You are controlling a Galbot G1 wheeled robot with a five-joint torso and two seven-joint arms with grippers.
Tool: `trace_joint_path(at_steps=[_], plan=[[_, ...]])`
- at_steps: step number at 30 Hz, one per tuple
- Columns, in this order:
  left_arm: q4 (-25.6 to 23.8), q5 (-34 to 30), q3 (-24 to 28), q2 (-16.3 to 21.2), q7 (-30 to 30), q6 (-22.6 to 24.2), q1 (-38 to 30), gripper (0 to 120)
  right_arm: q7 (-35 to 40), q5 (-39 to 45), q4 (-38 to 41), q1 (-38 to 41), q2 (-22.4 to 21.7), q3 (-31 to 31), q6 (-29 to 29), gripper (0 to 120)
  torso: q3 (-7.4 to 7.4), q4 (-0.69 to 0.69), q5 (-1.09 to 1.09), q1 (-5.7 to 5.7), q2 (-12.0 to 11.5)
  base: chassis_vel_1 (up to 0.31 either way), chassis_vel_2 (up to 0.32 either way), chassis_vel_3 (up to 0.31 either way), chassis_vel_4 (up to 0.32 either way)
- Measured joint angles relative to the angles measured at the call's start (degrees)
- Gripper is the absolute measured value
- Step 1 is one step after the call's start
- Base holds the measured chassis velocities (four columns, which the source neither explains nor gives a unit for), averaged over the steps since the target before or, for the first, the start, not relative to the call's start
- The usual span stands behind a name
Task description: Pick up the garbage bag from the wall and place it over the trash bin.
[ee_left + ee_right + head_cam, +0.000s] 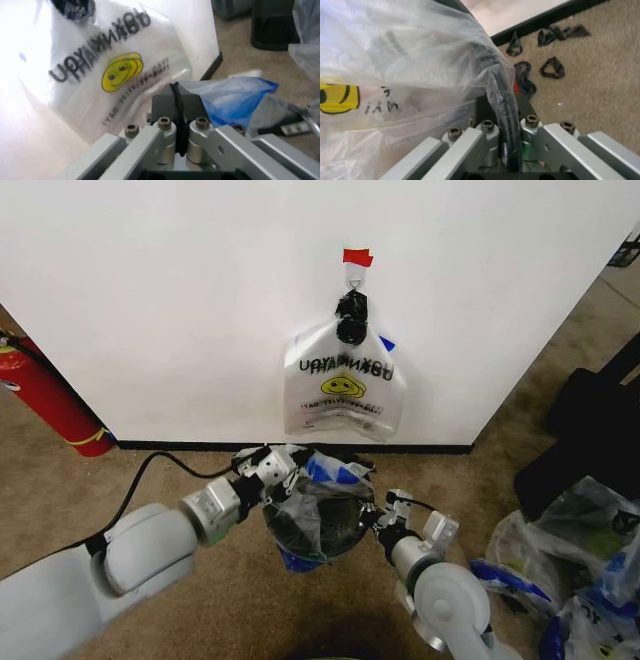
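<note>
Head view: the garbage bag (318,505) is already off the wall (180,300) and draped over the trash bin (312,530), which stands on the carpet just in front of the black baseboard. Translucent film with blue edges; the bin's dark mesh shows through it.

Left claw (272,470) is above the bin's back rim, right claw (385,515) lower at the right rim, both close in. In the left wrist view the left claw (177,112) looks pressed together on a thin black edge; I cannot tell whether film is caught between the pads. In the right wrist view the right claw (502,120) is pinched on a black rim-like edge with the garbage bag (420,67) lying over it, so it reads as gripping film against the rim.

A second bag, the smiley-face bag (343,390), hangs from the hook (354,277) under the red tape (357,257). Not the task's bag.

Handling judgement: the film is very light, limp, and slippery; it crumples rather than holds shape and would tear if dragged over the wire. Best hold is the mouth hem or blue handles, on opposite sides, stretched gently outward and down over the rim. The bin looks light too and may tip if pulled sideways.

Fire extinguisher (50,405) stands well apart to the left.
</note>
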Motion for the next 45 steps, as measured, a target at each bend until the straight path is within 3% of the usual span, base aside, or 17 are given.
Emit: trace_joint_path(at_steps=[2, 6, 9, 19, 20, 31, 36, 41, 42, 45], plan=[[0.09, -0.09, 0.3, -0.04, -0.04, 0.05, -0.37, 0, -0.15, -0.31, 0.0, -0.04, -0.05, -0.08, 0.05, 0, 0.0, 0.0, 0.0, 0.0, 0.0, 0.0, 0.0, 0.0, 0.0], [3.93, -1.11, 7.38, -1.03, -0.29, 1.2, -7.89, 0, -3.2, -6.73, 0.11, -0.96, -1.07, -1.9, 1.17, 0, 0.0, 0.0, 0.0, 0.0, 0.0, 0.0, 0.0, 0.0, 0.0], [5.64, -1.22, 8.87, -1.58, -0.3, 1.34, -9.62, 0, -4.66, -9.19, 0.09, -1.25, -1.49, -2.49, 2.04, 0, 0.0, 0.0, 0.0, 0.0, 0.0, 0.0, 0.0, 0.0, 0.0], [11.78, -2.84, 12.78, -2.36, 0.4, 1.56, -16.69, 0, -14.34, -24.53, -1.69, -2.69, -3.7, -4.13, 9.83, 0, 0.0, 0.01, 0.0, 0.0, 0.0, 0.0, 0.0, 0.0, 0.0], [13.23, -3.71, 13.85, -2.42, 0.97, 1.56, -18.63, 0, -17.81, -30.62, -2.8, -3.54, -4.79, -4.1, 13.99, 0, 0.0, 0.0, 0.0, 0.0, 0.0, 0.0, 0.0, 0.0, 0.0], [20.08, -4.43, 19.33, -3.76, 4.83, 1.21, -23.02, 0, -21.51, -32.09, -3.07, -5.05, -6.25, -2.55, 20.06, 0, 0.0, -0.02, -0.01, 0.0, 0.0, 0.0, 0.0, 0.0, 0.0], [20.19, -4.62, 20.55, -3.1, 5.92, 2.75, -24.16, 0, -21.88, -31.85, -3.02, -5.11, -6.53, -2.3, 21.56, 0, 0.0, -0.01, -0.01, 0.0, 0.0, 0.0, 0.0, 0.0, 0.0], [18.06, -6.32, 18.41, -1.92, 4.53, 5.06, -22.75, 1, -21.72, -31.5, -3.43, -4.8, -6.32, -2.25, 21.99, 0, 0.0, 0.0, 0.0, 0.0, 0.0, 0.0, 0.0, 0.0, 0.0], [16.12, -8.65, 15.51, -0.97, 3.64, 7.3, -20.67, 11, -21.3, -30.59, -3.75, -4.63, -5.8, -2.34, 22.01, 0, 0.0, 0.01, 0.0, 0.0, 0.0, 0.0, 0.0, 0.0, 0.0], [13.55, -11.68, 12.45, 0.77, 2.8, 10.03, -18.45, 22, -20.55, -29.1, -4.11, -4.54, -4.9, -2.48, 21.93, 0, -0.01, 0.02, -0.01, 0.0, 0.0, 0.0, 0.0, 0.0, 0.0]])
